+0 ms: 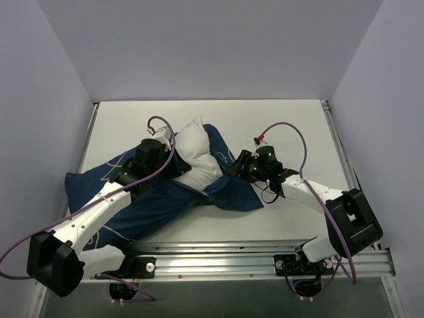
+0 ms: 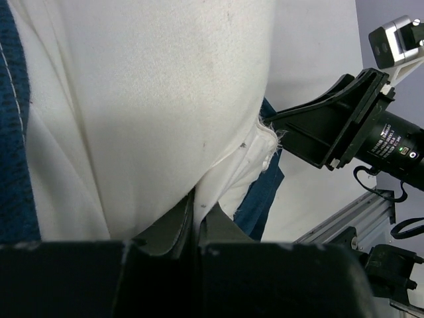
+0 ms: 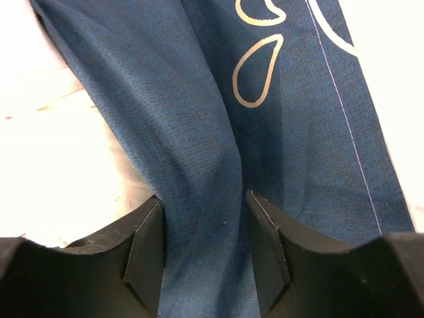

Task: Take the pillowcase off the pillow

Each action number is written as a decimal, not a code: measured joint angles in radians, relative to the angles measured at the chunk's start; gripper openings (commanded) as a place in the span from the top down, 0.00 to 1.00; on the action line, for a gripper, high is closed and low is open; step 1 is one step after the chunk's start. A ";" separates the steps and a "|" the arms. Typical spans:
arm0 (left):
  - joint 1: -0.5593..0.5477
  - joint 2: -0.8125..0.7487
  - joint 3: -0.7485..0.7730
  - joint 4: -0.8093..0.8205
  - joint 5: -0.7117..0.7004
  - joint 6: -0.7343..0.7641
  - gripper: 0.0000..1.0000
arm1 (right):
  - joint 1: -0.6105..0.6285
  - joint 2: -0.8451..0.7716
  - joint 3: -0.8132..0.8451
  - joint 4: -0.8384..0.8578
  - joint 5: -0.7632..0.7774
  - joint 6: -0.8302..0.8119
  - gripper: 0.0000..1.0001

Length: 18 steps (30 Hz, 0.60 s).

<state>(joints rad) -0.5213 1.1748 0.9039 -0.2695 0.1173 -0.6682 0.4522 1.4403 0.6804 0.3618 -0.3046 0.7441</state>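
The white pillow (image 1: pixel 193 154) lies mid-table, its far end bare and its near end still inside the navy pillowcase (image 1: pixel 159 202), which spreads to the left and front. My left gripper (image 1: pixel 176 164) is shut on a pinch of white pillow fabric; the left wrist view shows the pillow (image 2: pixel 152 99) bulging above the closed gripper (image 2: pixel 197 222). My right gripper (image 1: pixel 232 167) is at the pillowcase's right edge. In the right wrist view it (image 3: pixel 205 218) is closed on a thick fold of pillowcase (image 3: pixel 199 132).
A metal rail (image 1: pixel 218 255) carrying both arm bases runs along the near edge. White walls enclose the table (image 1: pixel 285 119) on the left, back and right. The right arm (image 2: pixel 358 126) shows close beside the pillow in the left wrist view.
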 measured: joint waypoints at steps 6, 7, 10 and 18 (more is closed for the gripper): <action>0.013 0.005 -0.036 0.058 0.066 -0.023 0.98 | -0.002 0.001 -0.016 -0.005 0.000 -0.018 1.00; 0.014 0.005 -0.038 0.062 0.072 -0.028 0.98 | -0.002 0.001 -0.018 -0.004 -0.001 -0.019 1.00; 0.036 0.005 -0.039 0.074 0.103 -0.053 0.98 | -0.002 0.001 -0.020 0.002 -0.002 -0.019 1.00; 0.069 0.005 -0.047 0.172 0.109 -0.154 0.98 | -0.020 0.002 -0.030 0.030 -0.008 -0.038 1.00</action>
<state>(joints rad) -0.4522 1.1793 0.8574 -0.0975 0.2260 -0.8219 0.4324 1.4422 0.6502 0.3916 -0.3122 0.7063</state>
